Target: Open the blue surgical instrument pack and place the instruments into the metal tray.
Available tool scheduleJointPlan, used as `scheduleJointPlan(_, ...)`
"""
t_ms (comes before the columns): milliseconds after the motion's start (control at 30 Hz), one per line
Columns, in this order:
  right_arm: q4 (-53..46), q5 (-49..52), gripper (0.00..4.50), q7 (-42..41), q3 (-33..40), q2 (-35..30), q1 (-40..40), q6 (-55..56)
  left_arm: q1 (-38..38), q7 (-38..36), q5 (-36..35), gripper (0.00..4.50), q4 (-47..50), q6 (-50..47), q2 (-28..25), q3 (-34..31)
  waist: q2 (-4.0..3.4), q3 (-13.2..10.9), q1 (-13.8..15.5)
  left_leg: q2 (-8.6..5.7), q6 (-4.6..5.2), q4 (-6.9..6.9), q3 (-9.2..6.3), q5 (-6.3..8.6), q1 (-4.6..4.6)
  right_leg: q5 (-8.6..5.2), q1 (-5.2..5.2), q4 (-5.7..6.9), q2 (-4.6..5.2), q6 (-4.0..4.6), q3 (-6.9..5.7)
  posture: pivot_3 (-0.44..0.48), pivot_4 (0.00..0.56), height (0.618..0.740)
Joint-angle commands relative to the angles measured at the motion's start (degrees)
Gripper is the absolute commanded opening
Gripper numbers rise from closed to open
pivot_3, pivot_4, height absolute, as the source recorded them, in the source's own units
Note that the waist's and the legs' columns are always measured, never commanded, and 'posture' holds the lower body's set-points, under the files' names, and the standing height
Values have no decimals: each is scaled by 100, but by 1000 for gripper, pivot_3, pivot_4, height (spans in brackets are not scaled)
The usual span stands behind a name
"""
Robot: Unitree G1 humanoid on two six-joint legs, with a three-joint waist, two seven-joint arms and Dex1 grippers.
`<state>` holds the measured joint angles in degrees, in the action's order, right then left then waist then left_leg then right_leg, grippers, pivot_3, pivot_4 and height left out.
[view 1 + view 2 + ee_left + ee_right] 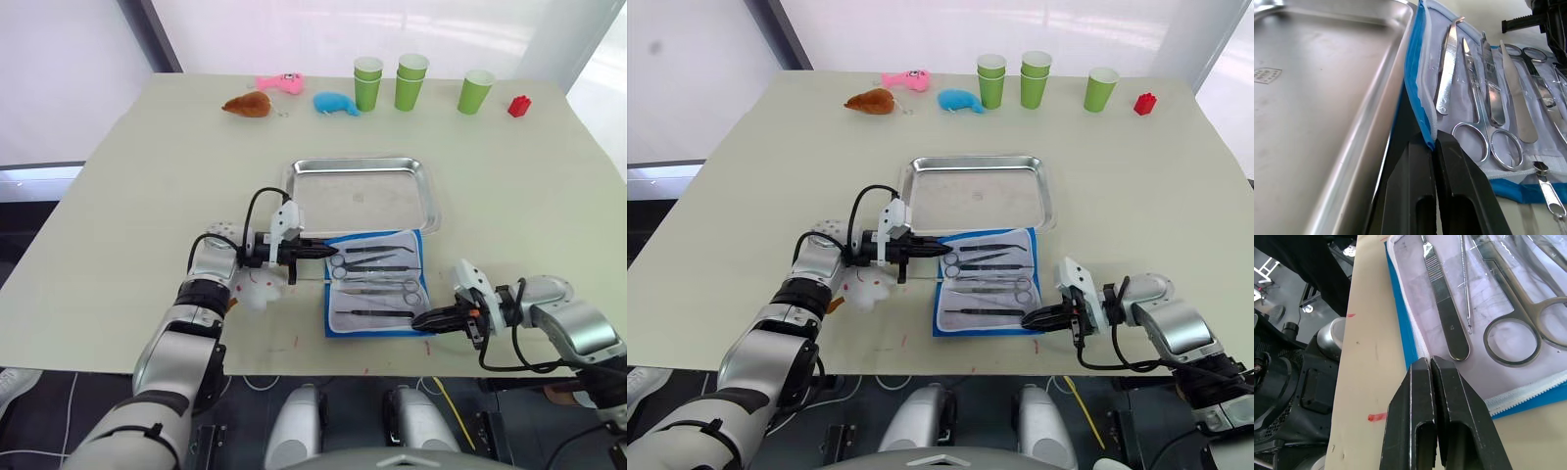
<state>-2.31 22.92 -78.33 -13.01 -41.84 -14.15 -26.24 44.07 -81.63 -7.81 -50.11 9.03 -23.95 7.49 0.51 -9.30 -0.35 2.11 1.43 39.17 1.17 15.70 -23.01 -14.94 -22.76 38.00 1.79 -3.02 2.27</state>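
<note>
The left pincer (327, 253) is seen closed, its tips pinched on the edge of the blue surgical instrument pack (376, 284) at the corner nearest the metal tray (361, 194). The right pincer (419, 320) is likewise shut on the pack's opposite near corner, close to the worktop (118, 196) front edge. Between the two pincers the pack lies open and flat, the instruments (377, 275) held in its lining. The empty tray is just beyond the left pincer. Both forearms are held low, reaching inward.
</note>
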Motion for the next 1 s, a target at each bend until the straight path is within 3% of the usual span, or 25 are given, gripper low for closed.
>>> scheduleJointPlan(33, -182, 120, 71, -63, 26, -57, 84, -148, -61, -320, 217, 0, -64, 33, 108, 293, 0, 0, -1, 0, 0, 0, 0, 0, 0, 0, 0, 0, 0, 0, -2, 0, 150, 740)
scheduleJointPlan(267, -331, 180, 71, -105, 32, -129, 161, -285, -7, -358, 332, 0, -137, 49, 129, 281, 0, 0, -6, 0, 0, 0, 0, 0, 0, 0, 0, 1, 0, 0, -1, 0, 150, 740)
scheduleJointPlan(633, -464, 195, 71, -110, 116, -184, 374, -123, 211, 355, 556, 0, -568, 45, 42, 203, 4, 5, 7, 0, 0, 1, -1, 0, 9, 0, 8, 8, -1, 0, -3, 0, 150, 740)
scheduleJointPlan(1000, -73, -334, 71, 114, 41, -66, 287, 716, 35, 868, 459, 0, -399, -404, -21, -1, 4, 13, -23, 0, 0, 2, -1, 0, 19, 0, 17, 10, -2, 0, -2, 0, 150, 740)
